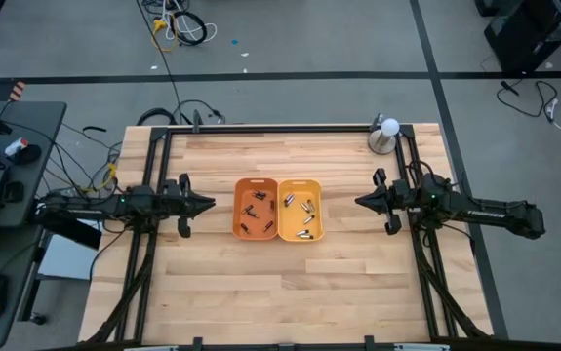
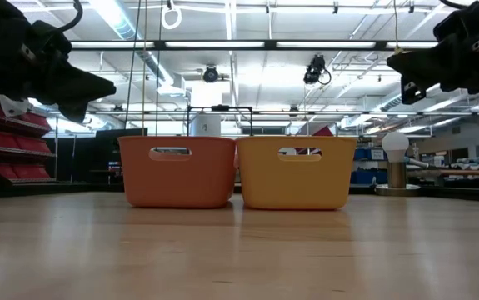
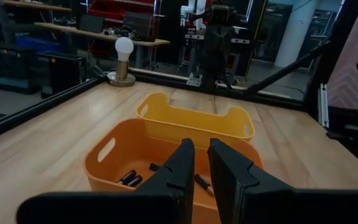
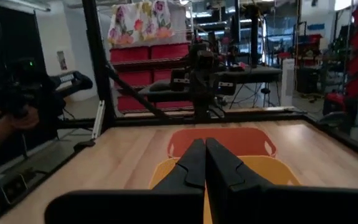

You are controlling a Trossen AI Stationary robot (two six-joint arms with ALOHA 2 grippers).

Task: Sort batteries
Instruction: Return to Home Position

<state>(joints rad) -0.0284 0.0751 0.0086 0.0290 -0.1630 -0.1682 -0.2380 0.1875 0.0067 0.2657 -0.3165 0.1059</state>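
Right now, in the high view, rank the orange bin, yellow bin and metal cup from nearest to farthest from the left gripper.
1. The orange bin, directly facing the left gripper.
2. The yellow bin, just beyond it.
3. The metal cup, off diagonally, beyond both bins.

The table (image 1: pixel 212 283) is pale blond wood striped in planks, edged by a black frame (image 1: pixel 280 127), on a grey floor (image 1: pixel 309 39). An orange bin (image 1: pixel 237 210) holds dark batteries (image 1: pixel 258 200), and a yellow bin (image 1: pixel 321 210) holds silvery batteries (image 1: pixel 308 208). The left gripper (image 1: pixel 210 203) and right gripper (image 1: pixel 360 202) are black, the metal cup (image 1: pixel 381 142) is silver under a white ball (image 1: pixel 389 126), and the right wrist view shows a pink-and-green floral cloth (image 4: pixel 140 20) above red storage bins (image 4: pixel 160 59).
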